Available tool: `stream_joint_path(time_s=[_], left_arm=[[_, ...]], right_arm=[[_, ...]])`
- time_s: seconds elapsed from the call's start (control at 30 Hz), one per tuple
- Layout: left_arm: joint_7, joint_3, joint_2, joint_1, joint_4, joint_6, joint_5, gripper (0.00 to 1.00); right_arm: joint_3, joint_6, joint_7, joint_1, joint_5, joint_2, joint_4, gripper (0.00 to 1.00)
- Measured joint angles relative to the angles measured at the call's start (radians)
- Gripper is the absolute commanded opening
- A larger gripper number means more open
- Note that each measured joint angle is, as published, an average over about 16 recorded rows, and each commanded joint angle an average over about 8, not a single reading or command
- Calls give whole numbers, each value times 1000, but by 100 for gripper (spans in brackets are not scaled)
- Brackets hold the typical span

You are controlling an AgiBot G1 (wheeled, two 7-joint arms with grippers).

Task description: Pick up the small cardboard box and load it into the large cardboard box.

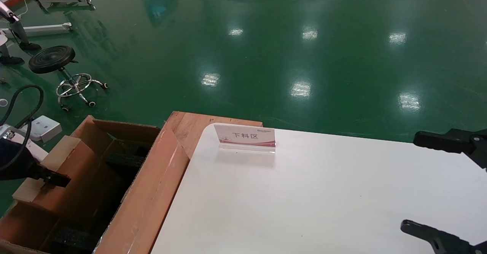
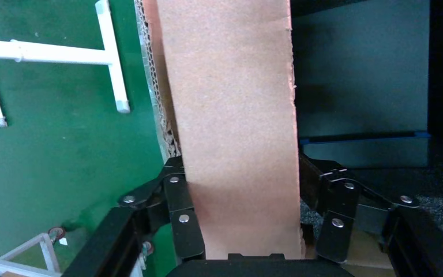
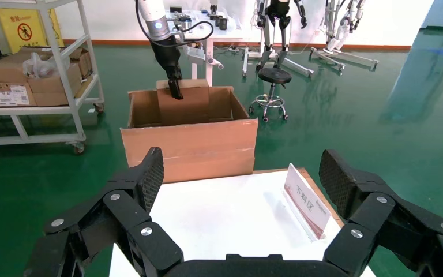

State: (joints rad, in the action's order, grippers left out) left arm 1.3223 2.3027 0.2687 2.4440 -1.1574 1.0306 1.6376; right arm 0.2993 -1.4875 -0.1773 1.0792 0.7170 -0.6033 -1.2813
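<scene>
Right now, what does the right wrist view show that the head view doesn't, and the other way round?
Only the right wrist view shows the large cardboard box whole from outside, the left arm reaching down from above it, a shelving cart loaded with cartons, and robot stands at the back wall.

Only the head view shows black foam at the big box's bottom.

Both show the left pincer at the small cardboard box inside the large one, the open right pincer over the white table, the sign and the stool.
</scene>
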Motion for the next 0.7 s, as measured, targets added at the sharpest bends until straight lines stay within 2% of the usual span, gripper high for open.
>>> stream_joint_path(time_s=[0.47,0.7], left_arm=[[-1,-1,2,2,-4,0,3,100],[-27,-9,30,7,-16,-6,2,100]], right_arm=[[0,0,0,0,0,0,0,100],[0,0,0,0,0,0,0,100]])
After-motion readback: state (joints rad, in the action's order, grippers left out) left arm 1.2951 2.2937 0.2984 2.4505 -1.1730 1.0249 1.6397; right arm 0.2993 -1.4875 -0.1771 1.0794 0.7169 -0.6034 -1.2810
